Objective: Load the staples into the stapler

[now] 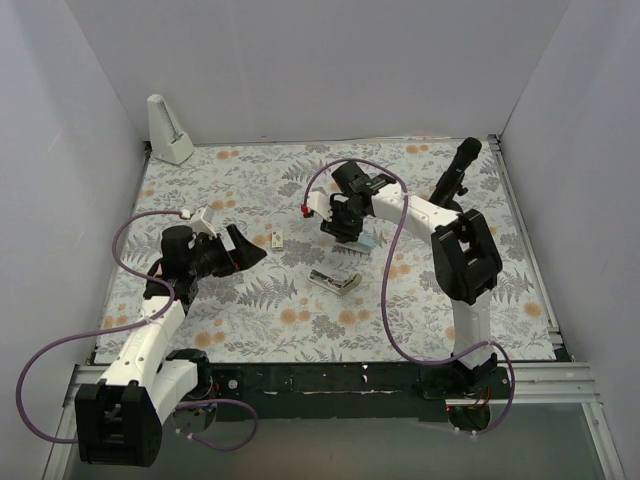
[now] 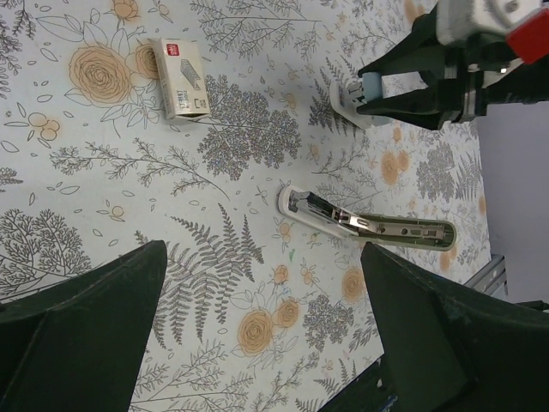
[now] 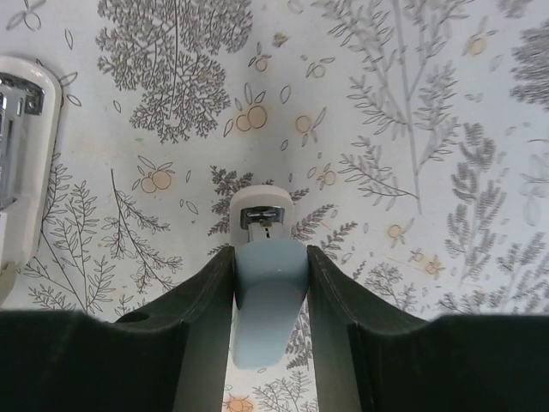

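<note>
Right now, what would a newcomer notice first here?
The right gripper clamps the blue stapler mid-table, on a floral cloth. Just nearer the arms lies an open stapler; the staples box sits to its left, by the wide-open left gripper.

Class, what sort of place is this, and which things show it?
Probably a robotics lab test cell: left arm and right arm mounted side by side, plain white walls around, a floral table cover with a stapler.
</note>
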